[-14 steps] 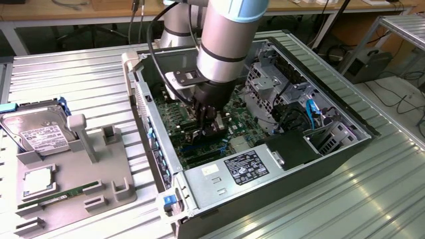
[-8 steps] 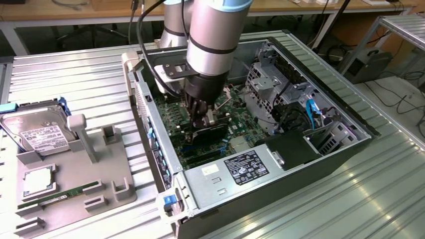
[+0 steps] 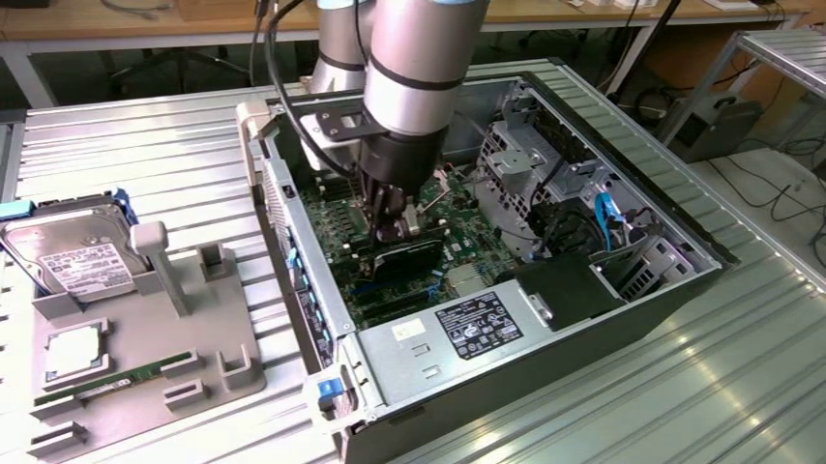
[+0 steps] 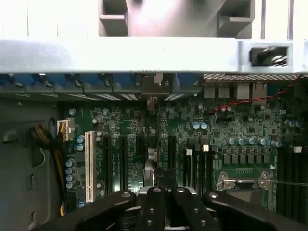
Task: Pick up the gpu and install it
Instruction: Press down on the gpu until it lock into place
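Gripping the gpu [image 3: 402,253] edgewise, the clenched pincer [image 3: 394,230] sits directly above it.

Exterior view: high, oblique, set back over the open computer case [image 3: 620,290]. Wrist view: close, facing down into it. Both share the motherboard [image 3: 387,227] [image 4: 192,139].

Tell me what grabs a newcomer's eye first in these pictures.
The arm plunges into the open computer case, its gripper shut on the gpu over the motherboard. At the exterior view's left, a hard drive sits on a grey holder.
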Robot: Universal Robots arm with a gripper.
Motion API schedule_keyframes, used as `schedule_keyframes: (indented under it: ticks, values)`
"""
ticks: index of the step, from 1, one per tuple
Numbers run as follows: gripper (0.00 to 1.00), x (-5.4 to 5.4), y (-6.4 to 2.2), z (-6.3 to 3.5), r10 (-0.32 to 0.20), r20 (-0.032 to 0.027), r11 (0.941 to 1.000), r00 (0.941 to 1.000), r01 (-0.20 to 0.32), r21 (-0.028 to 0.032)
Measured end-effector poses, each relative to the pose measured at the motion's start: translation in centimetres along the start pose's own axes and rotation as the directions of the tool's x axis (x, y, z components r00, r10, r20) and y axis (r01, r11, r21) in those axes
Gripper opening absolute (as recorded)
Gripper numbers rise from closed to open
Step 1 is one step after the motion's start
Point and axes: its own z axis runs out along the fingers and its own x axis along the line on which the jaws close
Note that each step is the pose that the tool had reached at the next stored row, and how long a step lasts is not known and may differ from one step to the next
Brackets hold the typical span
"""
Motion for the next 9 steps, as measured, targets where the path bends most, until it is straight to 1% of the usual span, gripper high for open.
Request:
schedule_keyframes:
  ticks: [1, 2, 9]
  values:
    - [0.11, 0.00, 0.02, -0.53, 0.000, 0.0000, 1.0000, 1.0000, 0.000, 0.0001]
    - [0.11, -0.01, 0.03, -0.79, 0.000, -0.0001, 1.0000, 1.0000, 0.000, -0.0001]
    - [0.11, -0.01, 0.01, -0.80, 0.000, -0.0001, 1.0000, 1.0000, 0.000, -0.0001]
